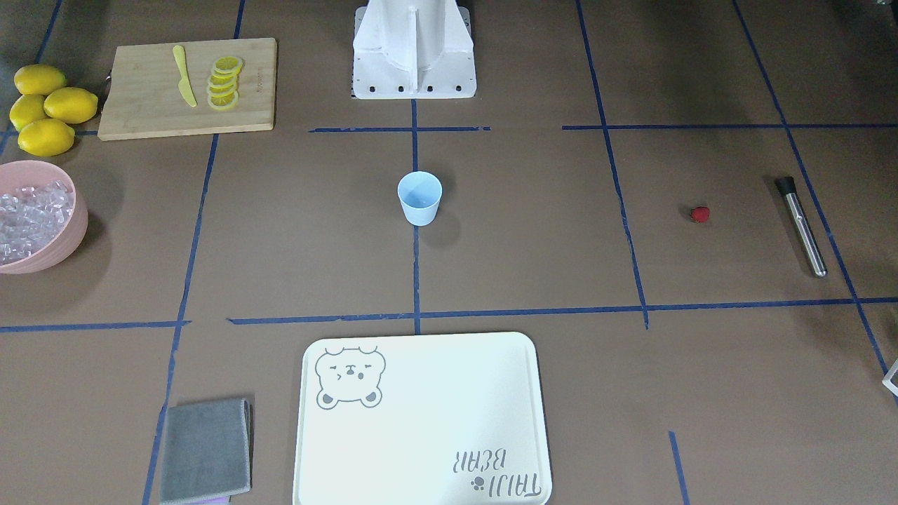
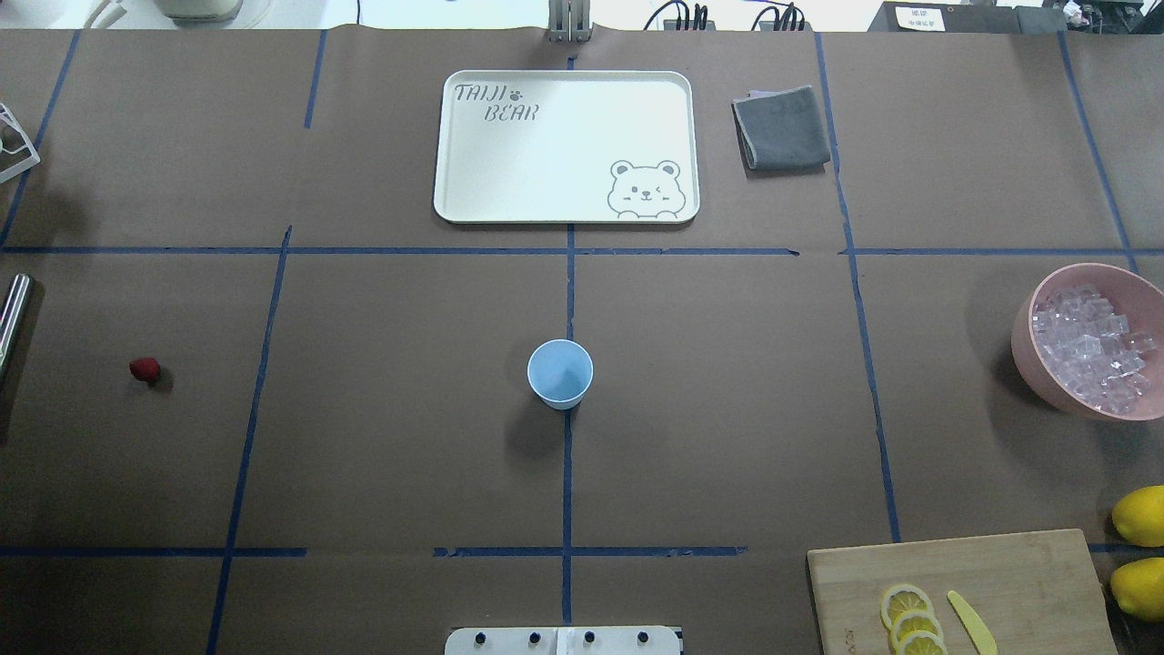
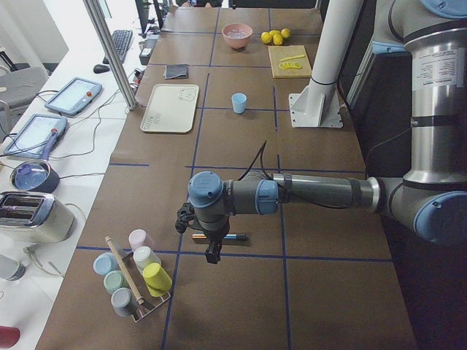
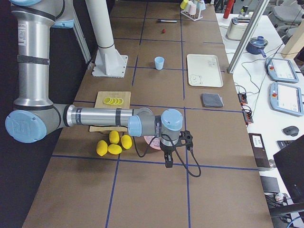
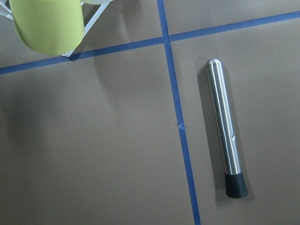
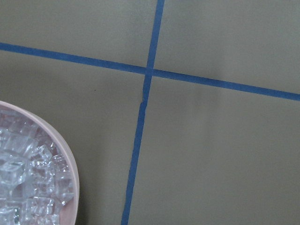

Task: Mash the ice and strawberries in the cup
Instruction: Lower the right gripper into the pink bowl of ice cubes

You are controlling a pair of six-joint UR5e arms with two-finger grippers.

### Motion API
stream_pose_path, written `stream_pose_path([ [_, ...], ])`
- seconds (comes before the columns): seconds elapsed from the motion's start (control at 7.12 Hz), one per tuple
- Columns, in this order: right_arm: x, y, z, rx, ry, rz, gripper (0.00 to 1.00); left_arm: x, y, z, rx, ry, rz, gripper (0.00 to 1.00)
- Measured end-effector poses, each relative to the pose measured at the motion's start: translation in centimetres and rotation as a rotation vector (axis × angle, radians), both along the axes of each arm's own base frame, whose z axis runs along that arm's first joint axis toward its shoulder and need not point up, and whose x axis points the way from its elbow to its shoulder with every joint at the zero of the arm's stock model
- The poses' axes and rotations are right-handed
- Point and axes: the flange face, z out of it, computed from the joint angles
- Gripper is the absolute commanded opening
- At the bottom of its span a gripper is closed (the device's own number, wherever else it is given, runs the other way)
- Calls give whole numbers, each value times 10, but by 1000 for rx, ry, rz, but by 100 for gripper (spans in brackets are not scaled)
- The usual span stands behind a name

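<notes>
The pale blue cup [image 2: 560, 373] stands upright and empty at the table's middle. A single red strawberry [image 2: 145, 368] lies on the table far to the cup's left. Near it lies a steel muddler [image 5: 225, 126] with a black tip. The ice [image 2: 1091, 341] fills a pink bowl [image 2: 1028, 350] at the table's right side. My left gripper [image 3: 212, 255] hangs over the table's left end above the muddler; I cannot tell its state. My right gripper [image 4: 168, 163] hangs just beyond the pink bowl at the right end, far from the cup; I cannot tell its state either.
A cream tray [image 2: 450, 196] and a folded grey cloth [image 2: 782, 127] lie at the far side. A wooden board [image 1: 140, 105] holds lemon slices and a yellow knife, with whole lemons [image 1: 49, 105] beside it. A rack of cups [image 3: 135, 281] stands at the left end.
</notes>
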Motion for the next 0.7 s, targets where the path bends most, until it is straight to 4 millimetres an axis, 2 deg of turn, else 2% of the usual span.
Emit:
stream_pose_path([
  [0.42,-6,-7,-9,41,-11,-9,100,0,-2,0,2,0,1,100],
  [0.7,-30,-17,-33,152,-26,-34,100,0,-2,1,4,0,1,100],
])
